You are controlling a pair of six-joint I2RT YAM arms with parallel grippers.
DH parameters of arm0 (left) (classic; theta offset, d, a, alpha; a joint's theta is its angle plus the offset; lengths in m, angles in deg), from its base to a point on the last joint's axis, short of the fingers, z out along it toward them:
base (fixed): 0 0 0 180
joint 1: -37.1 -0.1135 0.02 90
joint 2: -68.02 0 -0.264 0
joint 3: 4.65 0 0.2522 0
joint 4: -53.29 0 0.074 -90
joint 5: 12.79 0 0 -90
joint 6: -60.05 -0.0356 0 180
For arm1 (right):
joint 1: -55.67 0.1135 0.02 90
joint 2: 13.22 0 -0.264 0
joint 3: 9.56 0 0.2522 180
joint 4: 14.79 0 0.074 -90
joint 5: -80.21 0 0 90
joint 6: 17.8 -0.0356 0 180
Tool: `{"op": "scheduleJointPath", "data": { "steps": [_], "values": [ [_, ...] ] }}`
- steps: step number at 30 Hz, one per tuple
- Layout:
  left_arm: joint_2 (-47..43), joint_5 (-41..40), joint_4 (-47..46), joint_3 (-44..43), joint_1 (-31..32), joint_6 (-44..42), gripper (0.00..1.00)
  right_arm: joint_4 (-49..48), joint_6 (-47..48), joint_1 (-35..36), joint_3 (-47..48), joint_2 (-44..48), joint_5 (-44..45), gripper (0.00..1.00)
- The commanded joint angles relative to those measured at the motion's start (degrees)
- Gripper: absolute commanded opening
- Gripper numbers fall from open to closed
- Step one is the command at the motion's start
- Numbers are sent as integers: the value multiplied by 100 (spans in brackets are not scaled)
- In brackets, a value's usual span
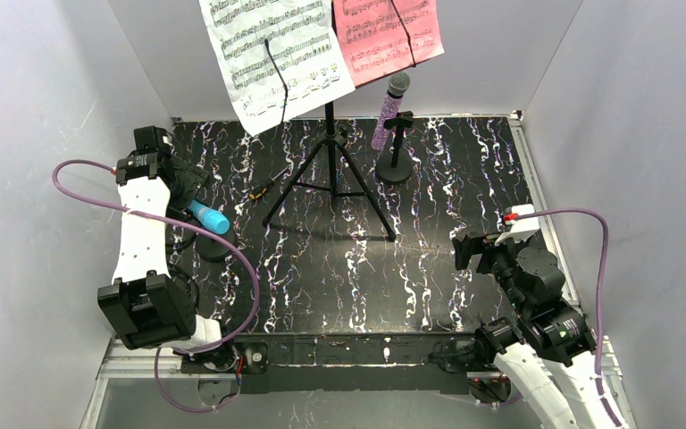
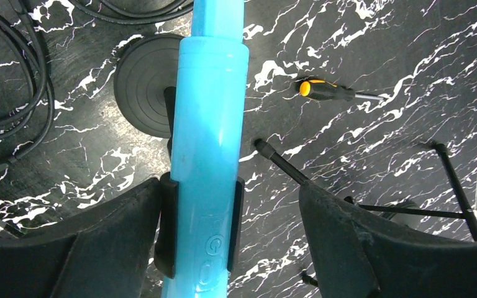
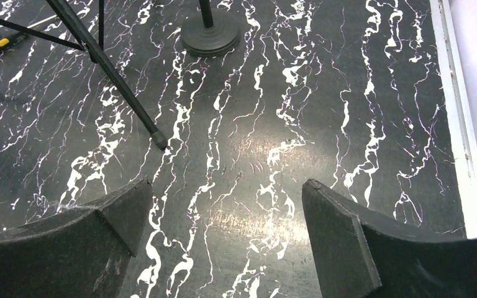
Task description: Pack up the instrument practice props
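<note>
The blue microphone [image 2: 208, 136] [image 1: 208, 216] rests in the black clip of a round-based mic holder [image 2: 141, 93] at the table's left. My left gripper [image 2: 230, 186] [image 1: 183, 192] is open and straddles the microphone: the left finger lies against the clip, while the right finger stands well clear of it. The purple glitter microphone [image 1: 389, 107] stands in the second holder [image 1: 397, 168] at the back. White [image 1: 272, 54] and pink [image 1: 384, 36] music sheets hang on the tripod [image 1: 329, 170]. My right gripper [image 3: 223, 211] [image 1: 464, 250] is open over bare table at the right.
A yellow-and-black screwdriver [image 2: 329, 92] [image 1: 263, 188] lies beside a tripod leg [image 2: 279, 162]. Black cable [image 2: 12, 93] coils at the left of the blue microphone's holder. White walls enclose the marbled black table [image 3: 348, 93] on three sides.
</note>
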Motion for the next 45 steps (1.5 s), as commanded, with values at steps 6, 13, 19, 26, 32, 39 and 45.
{"op": "scheduleJointPath", "data": {
  "steps": [6,13,19,26,32,39,45],
  "values": [
    [-146,-71,98,107,-28,-647,51,-299,85,-62,214,-19,-79,99],
    [-410,-2,389,18,-32,-1398,17,-299,85,-60,218,-54,-71,99],
    [-856,148,459,156,123,-1882,0,-336,111,-62,236,-303,-161,99],
    [-1158,757,568,254,770,-2522,0,-526,147,-62,504,-847,-463,99],
    [-1558,1556,665,405,1686,-2967,0,-1168,97,-62,403,-1217,-1061,99],
    [-1975,2433,355,908,2485,-3537,0,-2249,-40,-60,163,-1626,-2013,99],
    [-2085,3182,-343,1095,3070,-3901,0,-2931,19,-59,28,-2001,-2928,99]
  ]
}}
